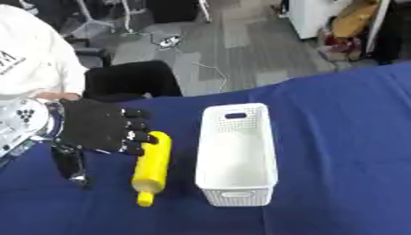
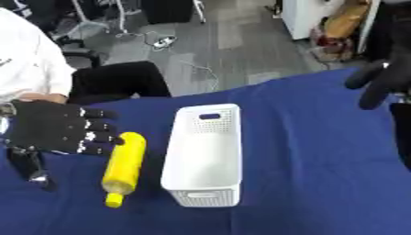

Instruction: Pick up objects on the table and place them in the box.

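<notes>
A yellow bottle-shaped object [image 1: 152, 167] lies on the blue table, its narrow neck toward me, just left of the white perforated box [image 1: 237, 153]. The box looks empty. My left hand [image 1: 100, 130], in a black glove, hovers over the table left of the yellow object with fingers spread straight; its fingertips [image 1: 141, 137] reach the object's far end, and whether they touch it I cannot tell. My right hand [image 2: 382, 81] shows only in the right eye view, raised at the right edge with fingers relaxed and holding nothing.
The blue tablecloth [image 1: 345, 137] covers the whole table; its far edge runs diagonally from upper right to left. A person in white [image 1: 32, 59] sits beyond the far left edge beside a black chair [image 1: 132, 80].
</notes>
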